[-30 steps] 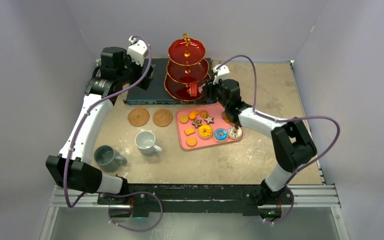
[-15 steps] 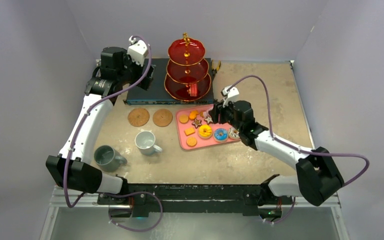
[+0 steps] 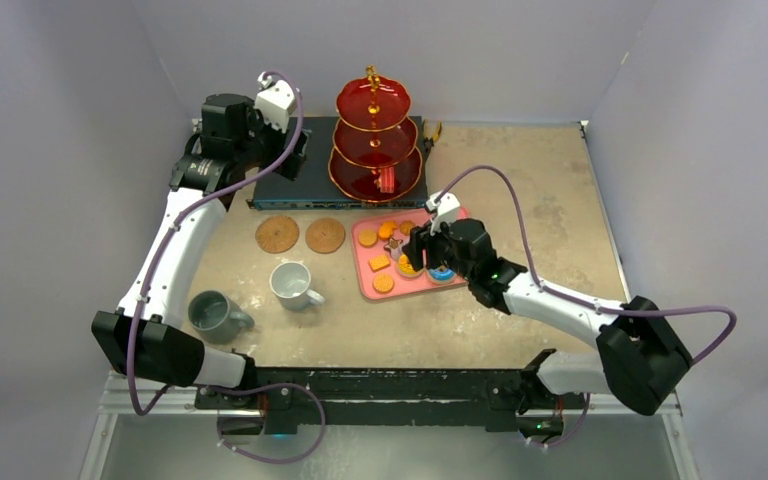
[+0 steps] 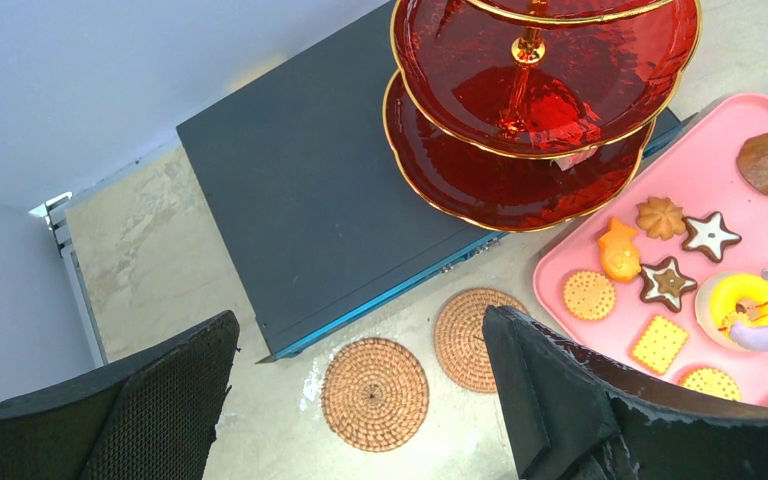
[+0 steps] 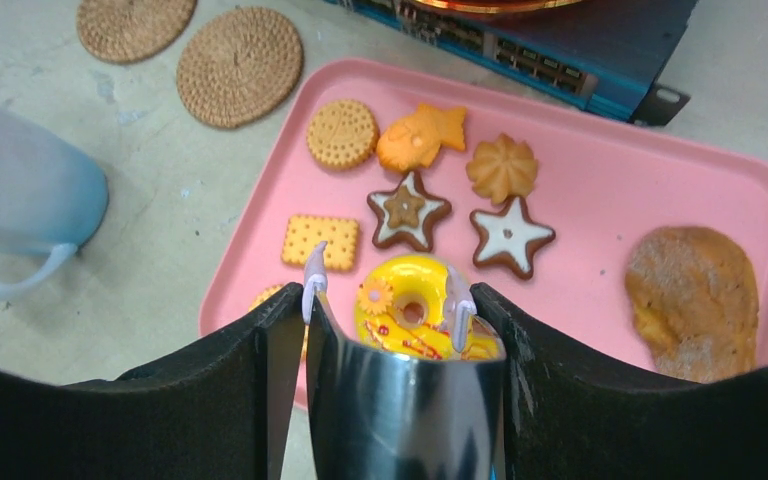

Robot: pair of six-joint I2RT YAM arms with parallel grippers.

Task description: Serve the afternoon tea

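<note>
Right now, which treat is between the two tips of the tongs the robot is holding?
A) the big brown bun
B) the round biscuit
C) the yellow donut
C: in the right wrist view, the lilac tips of the metal tongs in the right end effector frame the yellow donut on the pink tray. The bun and the round biscuit lie well away from the tips.

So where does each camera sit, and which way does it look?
Top external: above, behind the arms, looking down on the table; both arms show.
Left wrist: above the dark box, facing the red stand; open left hand shows.
Right wrist: low over the pink tray, facing the yellow donut; right hand holds tongs.
Both wrist views share the cork coasters.
</note>
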